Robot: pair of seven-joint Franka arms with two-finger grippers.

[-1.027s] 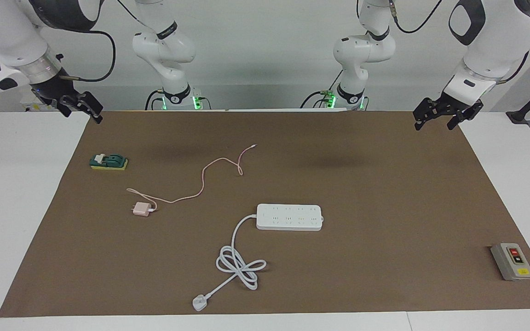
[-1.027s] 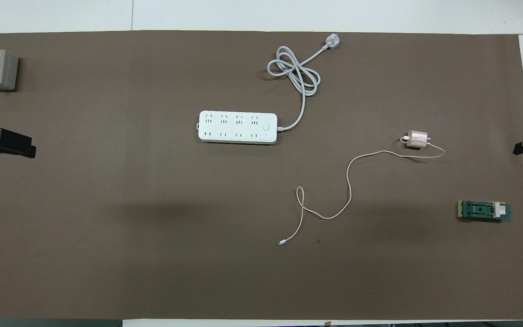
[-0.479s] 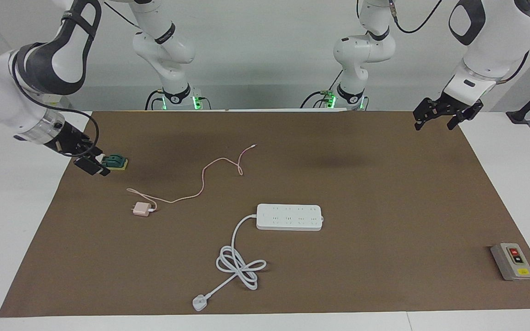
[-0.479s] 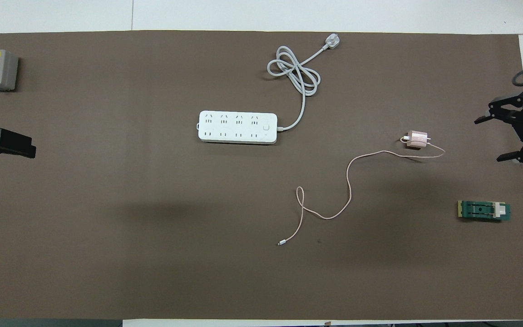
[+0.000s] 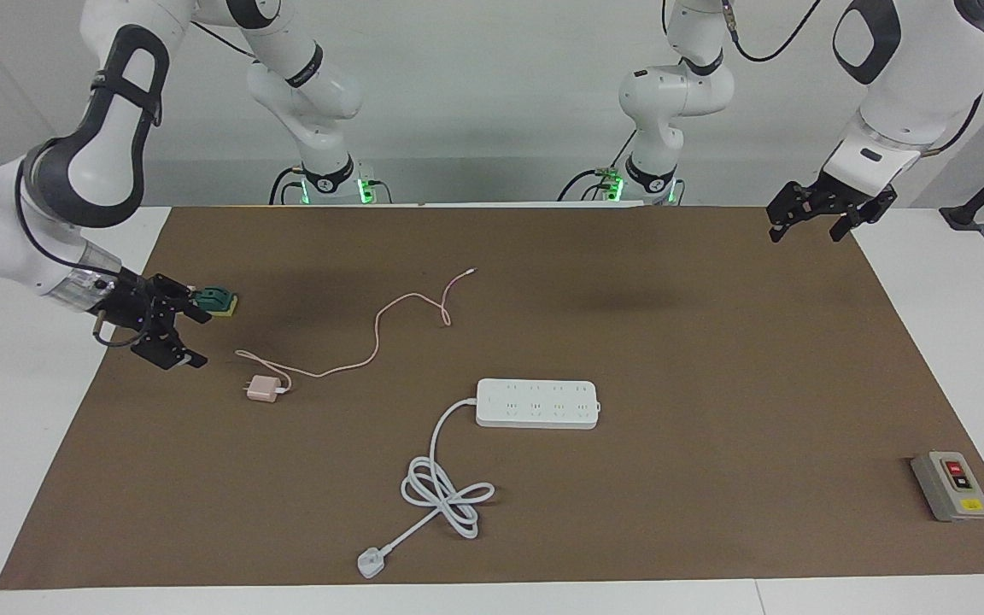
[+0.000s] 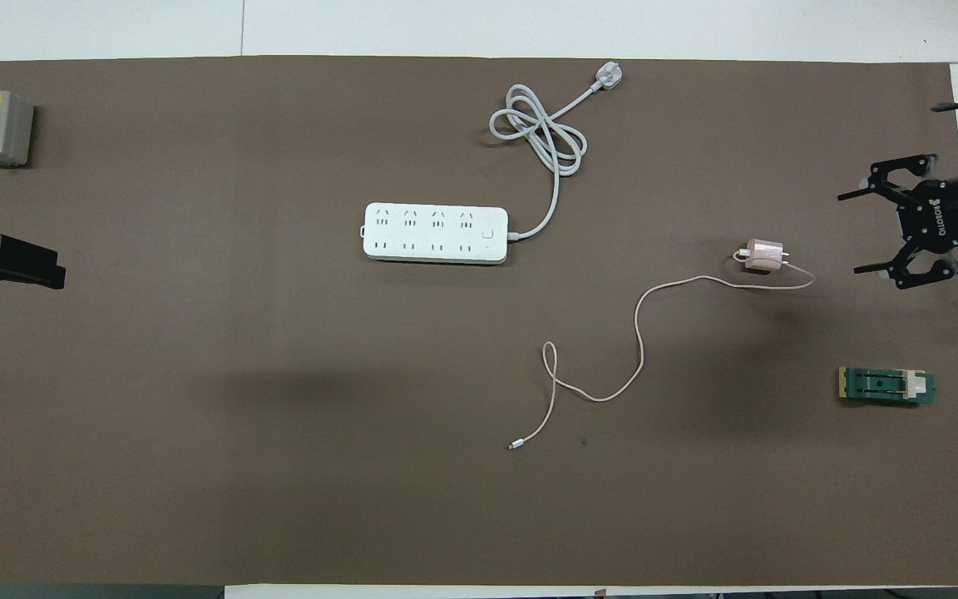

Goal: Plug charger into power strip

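Charger (image 5: pixel 263 389) lay unplugged near strip (image 5: pixel 537 403); right gripper (image 5: pixel 191 336) gaped beside it, left gripper (image 5: pixel 810 224) waited, jaws wide.

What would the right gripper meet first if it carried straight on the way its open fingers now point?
Probably the charger: the right gripper, open above the mat's edge, points steeply down toward it with nothing between. Its height is unclear, so it might meet the table first.

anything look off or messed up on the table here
Nothing looks damaged or spilled. The small pale-pink cube charger lies unplugged, its thin pink cable straggling loose toward the robots, apart from the long white power strip, whose thick white cord is loosely knotted.
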